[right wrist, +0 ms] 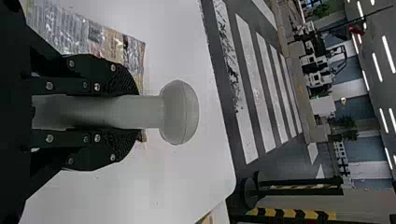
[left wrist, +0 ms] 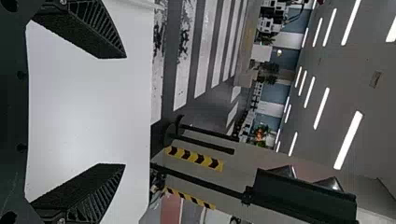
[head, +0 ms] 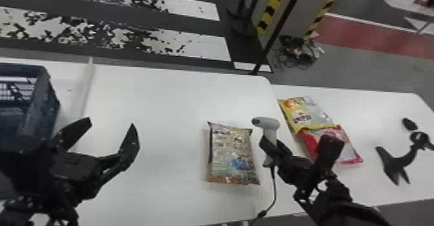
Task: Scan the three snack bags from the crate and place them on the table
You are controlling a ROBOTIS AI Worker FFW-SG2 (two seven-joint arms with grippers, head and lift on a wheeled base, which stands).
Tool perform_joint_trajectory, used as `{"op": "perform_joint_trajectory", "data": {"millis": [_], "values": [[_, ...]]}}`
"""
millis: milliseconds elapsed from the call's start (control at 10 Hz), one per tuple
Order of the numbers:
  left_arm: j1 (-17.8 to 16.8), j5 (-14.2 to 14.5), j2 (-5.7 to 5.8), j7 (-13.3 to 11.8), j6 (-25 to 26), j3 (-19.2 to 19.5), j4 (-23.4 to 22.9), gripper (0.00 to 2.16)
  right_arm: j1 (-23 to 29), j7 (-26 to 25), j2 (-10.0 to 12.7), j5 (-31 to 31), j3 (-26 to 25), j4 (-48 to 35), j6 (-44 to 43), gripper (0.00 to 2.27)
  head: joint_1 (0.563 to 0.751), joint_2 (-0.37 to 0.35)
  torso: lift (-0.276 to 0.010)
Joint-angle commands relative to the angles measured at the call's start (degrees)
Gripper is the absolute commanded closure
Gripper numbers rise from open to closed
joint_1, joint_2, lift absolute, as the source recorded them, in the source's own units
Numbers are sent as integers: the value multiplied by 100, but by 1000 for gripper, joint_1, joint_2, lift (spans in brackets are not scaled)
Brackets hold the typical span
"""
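Scanner (head: 271, 124) upright, facing left, in right hand (head: 273, 145)

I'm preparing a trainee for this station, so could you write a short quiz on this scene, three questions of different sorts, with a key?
1. Multiple choice: what does the right gripper hold?
A) a snack bag
B) the scanner
C) the crate

2. True or false: the left gripper has its fingers apart, with nothing held between them.

3. Fill in the colour: in the head view, to the right of the scanner, the yellow snack bag lies up against a mostly ____ one.

Key: 1. B; 2. true; 3. red
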Motion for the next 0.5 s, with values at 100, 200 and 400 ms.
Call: {"op": "perform_joint_trajectory", "data": {"millis": [100,200,400], "values": [[8,-33,2,1,20,-5,-20,33,-467,303,-523,73,-333,1360,-675,2243,695,-350,-62],[16,-77,2,9,55,-14,-11,33,-660,628,-681,108,-359,1941,-1009,2243,695,-350,-62],[51,-77,2,9,126,-22,15,33,-968,812,-839,117,-483,2705,-1026,2243,695,-350,-62]]}}
